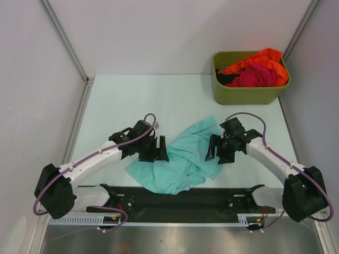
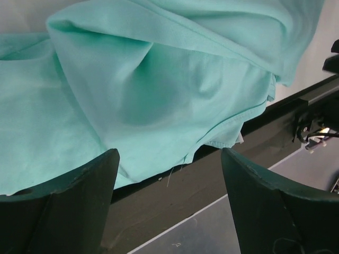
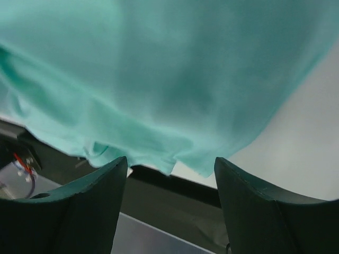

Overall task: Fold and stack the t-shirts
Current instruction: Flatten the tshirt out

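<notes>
Jaws on both arms stand apart, with nothing clamped between them. The left jaws sit over the teal t-shirt [image 1: 183, 159], in from its left edge, and the right jaws at its right edge, so part of the shirt lies between the two.

In the left wrist view, the two dark fingers [image 2: 58, 206] frame an open gap. The teal cloth lies rumpled just ahead of them, its hem draped over the black rail [image 1: 212, 203] at the near edge of the worktop [image 1: 132, 100]. The right wrist view shows much the same: fingers [image 3: 265, 211] wide, teal cloth spread ahead of the gap, none of it pinched.

From above, the fingertips of both arms seem to hover above the cloth, though that view is too coarse to be sure. The shirt is bunched and creased, not folded, with one part reaching toward the far side.

At the far right corner stands the olive bin [image 1: 243, 95]. It holds the orange t-shirt [image 1: 262, 57] and the magenta t-shirt [image 1: 257, 76], the orange one draped over the rim.
</notes>
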Robot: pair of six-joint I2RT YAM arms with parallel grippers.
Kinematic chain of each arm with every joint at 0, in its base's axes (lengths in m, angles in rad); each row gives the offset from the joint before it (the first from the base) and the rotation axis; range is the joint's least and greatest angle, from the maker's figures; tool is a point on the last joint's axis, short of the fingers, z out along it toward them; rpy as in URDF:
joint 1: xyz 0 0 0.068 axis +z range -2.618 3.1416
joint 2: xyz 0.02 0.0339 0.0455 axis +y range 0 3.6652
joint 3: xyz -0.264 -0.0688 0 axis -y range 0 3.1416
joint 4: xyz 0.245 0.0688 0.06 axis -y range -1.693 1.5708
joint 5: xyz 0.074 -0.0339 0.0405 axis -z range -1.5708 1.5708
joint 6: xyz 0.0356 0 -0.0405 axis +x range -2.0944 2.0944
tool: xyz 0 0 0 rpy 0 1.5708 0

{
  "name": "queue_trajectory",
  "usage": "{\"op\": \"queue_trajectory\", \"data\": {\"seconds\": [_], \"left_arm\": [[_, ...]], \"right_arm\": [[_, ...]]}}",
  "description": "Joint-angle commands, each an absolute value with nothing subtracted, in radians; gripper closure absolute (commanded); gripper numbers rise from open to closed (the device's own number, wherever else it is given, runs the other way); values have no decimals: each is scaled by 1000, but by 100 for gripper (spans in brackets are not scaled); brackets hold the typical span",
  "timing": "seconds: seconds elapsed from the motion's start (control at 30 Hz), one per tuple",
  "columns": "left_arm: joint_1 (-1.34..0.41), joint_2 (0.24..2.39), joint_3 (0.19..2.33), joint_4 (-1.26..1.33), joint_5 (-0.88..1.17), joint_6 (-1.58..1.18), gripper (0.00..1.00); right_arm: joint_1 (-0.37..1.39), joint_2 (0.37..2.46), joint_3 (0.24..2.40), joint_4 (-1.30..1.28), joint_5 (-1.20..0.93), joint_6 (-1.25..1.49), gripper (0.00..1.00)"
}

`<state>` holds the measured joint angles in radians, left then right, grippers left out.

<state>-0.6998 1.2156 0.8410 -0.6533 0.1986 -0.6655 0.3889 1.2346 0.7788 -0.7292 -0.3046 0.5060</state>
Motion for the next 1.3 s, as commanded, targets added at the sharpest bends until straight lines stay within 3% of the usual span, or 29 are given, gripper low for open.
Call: {"op": "queue_trajectory", "data": {"seconds": [0.0,0.1,0.27,0.47,0.57,0.67,0.7,0.77,0.8,1.0,1.27], "left_arm": [[-715,1222,804,-589,275,-650,16],[-715,1233,776,-609,256,-644,8],[-715,1239,706,-513,274,-649,7],[-715,1289,684,-479,235,-618,21],[-713,1278,683,-480,206,-604,36],[-709,1264,684,-494,178,-597,58],[-707,1253,690,-502,146,-595,76],[-704,1240,704,-546,105,-586,94],[-703,1232,730,-570,69,-580,100],[-699,1128,926,-787,-213,-538,100],[-699,889,1167,-953,-491,-503,100]], "right_arm": [[500,1158,764,-648,-336,526,27],[581,1169,750,-603,-321,525,25],[627,1282,749,-555,-273,508,26],[630,1413,799,-528,-221,488,45],[637,1434,813,-531,-193,497,52],[637,1427,819,-555,-120,500,68],[637,1404,824,-569,-88,503,83],[637,1370,847,-613,0,492,98],[635,1336,856,-626,33,486,100],[635,1201,1005,-794,175,431,100],[638,905,1219,-960,130,350,100]]}}
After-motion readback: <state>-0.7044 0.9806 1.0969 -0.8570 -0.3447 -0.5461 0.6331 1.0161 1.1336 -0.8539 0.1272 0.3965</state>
